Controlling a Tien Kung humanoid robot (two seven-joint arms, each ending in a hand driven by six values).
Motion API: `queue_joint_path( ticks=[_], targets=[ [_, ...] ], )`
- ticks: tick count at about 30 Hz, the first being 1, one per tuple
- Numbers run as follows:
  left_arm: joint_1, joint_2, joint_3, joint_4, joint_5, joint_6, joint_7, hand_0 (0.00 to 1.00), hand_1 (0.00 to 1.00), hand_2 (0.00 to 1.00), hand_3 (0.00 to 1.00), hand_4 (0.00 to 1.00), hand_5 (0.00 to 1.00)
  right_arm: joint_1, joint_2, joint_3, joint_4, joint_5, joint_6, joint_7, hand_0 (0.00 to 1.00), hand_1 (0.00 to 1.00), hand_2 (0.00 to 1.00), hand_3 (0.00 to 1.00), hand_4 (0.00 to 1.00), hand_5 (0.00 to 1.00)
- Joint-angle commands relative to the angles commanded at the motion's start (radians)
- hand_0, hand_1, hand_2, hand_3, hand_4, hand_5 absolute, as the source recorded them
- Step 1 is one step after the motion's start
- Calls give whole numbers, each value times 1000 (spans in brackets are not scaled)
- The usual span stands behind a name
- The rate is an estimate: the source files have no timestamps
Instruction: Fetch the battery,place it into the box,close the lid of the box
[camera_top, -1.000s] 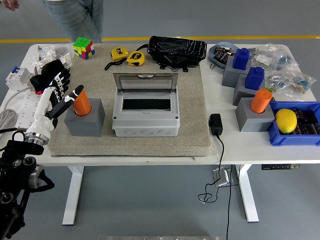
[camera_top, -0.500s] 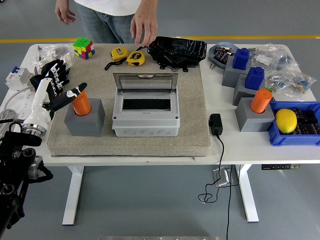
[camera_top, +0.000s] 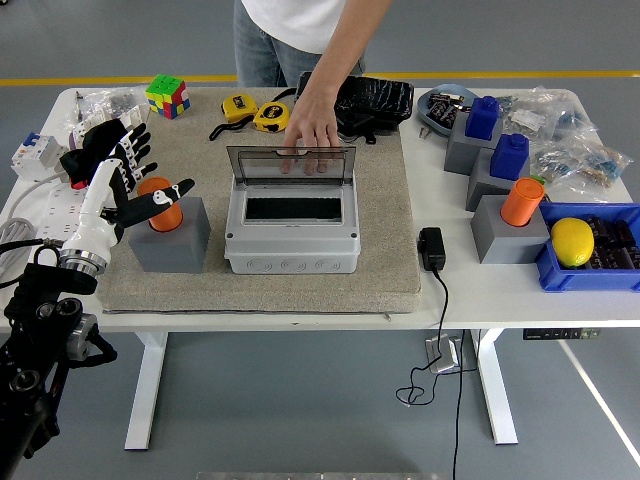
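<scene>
An orange battery (camera_top: 162, 214) stands upright in a grey holder (camera_top: 175, 242) on the left of the tan mat. My left hand (camera_top: 148, 176) is at it, fingers spread behind it and thumb lying across its near side, not closed on it. The grey box (camera_top: 290, 236) sits mid-mat with its clear lid (camera_top: 290, 164) standing up at the back. A person's hand (camera_top: 312, 132) reaches from the far side and rests on the lid's top edge. My right hand is out of view.
A second orange battery (camera_top: 521, 200) and two blue ones (camera_top: 483, 117) stand in grey holders on the right. A blue bin (camera_top: 600, 276) holds a lemon (camera_top: 572, 241). A power adapter (camera_top: 432, 248), black bag (camera_top: 375, 100), tape measures (camera_top: 255, 112) and Rubik's cube (camera_top: 166, 96) lie around.
The person stepped in and moved a hand from the tape measures onto the box lid. My left hand shifted slightly, its thumb now lying across the battery's near side.
</scene>
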Motion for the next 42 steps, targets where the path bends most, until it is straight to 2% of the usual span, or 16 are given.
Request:
queue_joint_path(
  ticks=[12, 13, 18, 19, 24, 25, 36, 37, 42],
  targets=[
    [-17, -17, 3, 57, -20, -2, -16, 854, 945, 950, 961, 998, 250, -1, 1, 6, 0, -5, 0, -1, 875, 792, 746, 781, 998, 998],
    [-17, -19, 1, 61, -21, -2, -17, 845, 926, 898, 902, 998, 258, -1, 1, 8, 0, -6, -1, -2, 876, 791, 745, 780, 998, 998],
    [-15, -23, 3, 69, -23, -6, -19, 845, 926, 898, 902, 998, 258, -2, 2, 8, 0, -6, -1, -1, 876, 791, 745, 780, 998, 998],
    [-15, -23, 5, 69, -23, -5, -19, 837, 882, 848, 861, 998, 269, -2, 3, 8, 0, -6, -1, -1, 876, 791, 745, 780, 998, 998],
    [-13, -27, 10, 72, -20, -1, -20, 837, 882, 848, 861, 998, 269, -1, 2, 6, 0, -4, -1, -1, 876, 791, 745, 780, 998, 998],
    [-14, -27, 10, 73, -19, -1, -20, 803, 848, 800, 809, 998, 273, -1, 2, 5, 0, -3, -1, -1, 876, 791, 746, 780, 998, 998],
    [-18, -35, 16, 79, -26, 13, -28, 799, 843, 798, 812, 998, 273, 0, 2, 15, 0, -11, -1, -2, 876, 791, 745, 780, 998, 998],
    [-18, -36, 17, 79, -27, 14, -29, 759, 833, 797, 806, 998, 271, 0, 2, 15, 0, -11, -1, -1, 876, 793, 745, 779, 998, 998],
    [-15, -39, 23, 80, -29, 19, -33, 759, 833, 797, 806, 998, 271, 2, 1, 18, 0, -13, -3, -1, 876, 793, 745, 779, 998, 998]
  ],
)
